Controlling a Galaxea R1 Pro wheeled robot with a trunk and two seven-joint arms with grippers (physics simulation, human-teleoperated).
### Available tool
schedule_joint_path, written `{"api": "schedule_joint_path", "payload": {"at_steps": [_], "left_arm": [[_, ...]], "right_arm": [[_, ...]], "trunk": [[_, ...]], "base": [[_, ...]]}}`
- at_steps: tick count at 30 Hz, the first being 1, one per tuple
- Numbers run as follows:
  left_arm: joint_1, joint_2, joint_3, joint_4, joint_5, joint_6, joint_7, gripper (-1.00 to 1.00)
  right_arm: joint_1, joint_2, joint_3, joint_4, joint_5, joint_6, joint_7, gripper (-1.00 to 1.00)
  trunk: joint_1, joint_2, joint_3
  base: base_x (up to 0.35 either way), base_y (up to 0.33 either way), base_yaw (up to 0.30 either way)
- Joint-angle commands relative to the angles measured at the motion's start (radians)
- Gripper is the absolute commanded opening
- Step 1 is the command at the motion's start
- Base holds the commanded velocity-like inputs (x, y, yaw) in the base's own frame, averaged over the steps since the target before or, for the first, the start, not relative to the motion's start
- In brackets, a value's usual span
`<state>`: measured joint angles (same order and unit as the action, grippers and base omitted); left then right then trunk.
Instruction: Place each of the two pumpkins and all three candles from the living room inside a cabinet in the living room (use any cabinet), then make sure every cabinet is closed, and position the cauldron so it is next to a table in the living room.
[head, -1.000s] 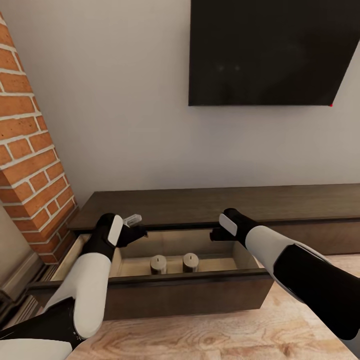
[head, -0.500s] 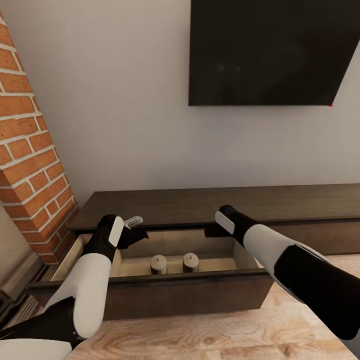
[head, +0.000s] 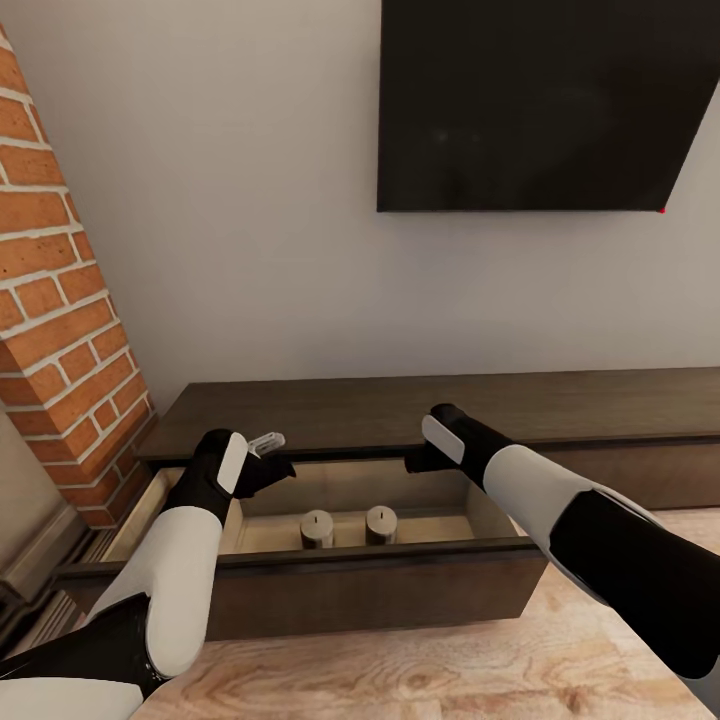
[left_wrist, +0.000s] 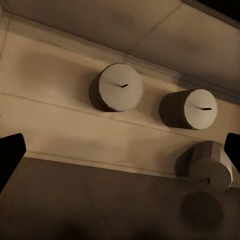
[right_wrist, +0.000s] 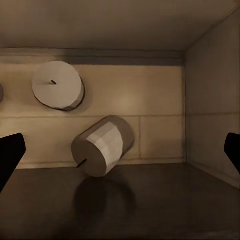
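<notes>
The dark-brown cabinet (head: 400, 405) has one wide drawer (head: 380, 590) pulled out, showing its pale beige inside. Two grey-beige candles (head: 316, 528) (head: 381, 524) stand upright in it. The left wrist view shows these two candles (left_wrist: 120, 87) (left_wrist: 192, 109) and a third candle (left_wrist: 210, 166) tipped on its side by the drawer's dark front wall. The same tipped candle (right_wrist: 102, 145) appears in the right wrist view. My left gripper (head: 275, 455) (left_wrist: 120, 150) hangs open over the drawer's left part. My right gripper (head: 412, 462) (right_wrist: 120, 152) is open above the right part, holding nothing.
A black screen (head: 540, 100) hangs on the wall above the cabinet. A brick column (head: 60, 330) stands at the left, close to the drawer's end. Light wooden floor (head: 450, 670) lies in front of the drawer.
My right gripper has shifted left and slightly up over the open drawer. The left arm and the two standing candles have stayed put.
</notes>
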<state>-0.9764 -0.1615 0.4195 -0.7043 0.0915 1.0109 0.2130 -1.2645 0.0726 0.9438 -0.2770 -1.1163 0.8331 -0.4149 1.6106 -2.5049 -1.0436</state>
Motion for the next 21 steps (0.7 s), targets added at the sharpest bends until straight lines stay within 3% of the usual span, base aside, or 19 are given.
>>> {"api": "schedule_joint_path", "payload": {"at_steps": [1,12,21], "left_arm": [[-0.001,-0.001,0.004,-0.001,0.01,0.003,0.009,1.0],[-0.001,0.0,0.003,-0.019,0.01,0.007,0.008,1.0],[-0.001,-0.001,0.004,-0.031,0.009,0.006,0.006,1.0]], "right_arm": [[-0.001,0.0,0.006,-0.005,-0.011,0.003,-0.009,1.0],[-0.001,-0.005,0.003,-0.019,-0.011,0.0,-0.015,1.0],[-0.001,-0.007,-0.01,-0.018,-0.011,-0.026,-0.016,1.0]], "trunk": [[0.0,0.0,-0.001],[0.0,0.0,-0.001],[-0.004,0.002,0.034]], "base": [[0.0,0.0,0.0],[0.0,0.0,0.0],[0.0,0.0,0.0]]}}
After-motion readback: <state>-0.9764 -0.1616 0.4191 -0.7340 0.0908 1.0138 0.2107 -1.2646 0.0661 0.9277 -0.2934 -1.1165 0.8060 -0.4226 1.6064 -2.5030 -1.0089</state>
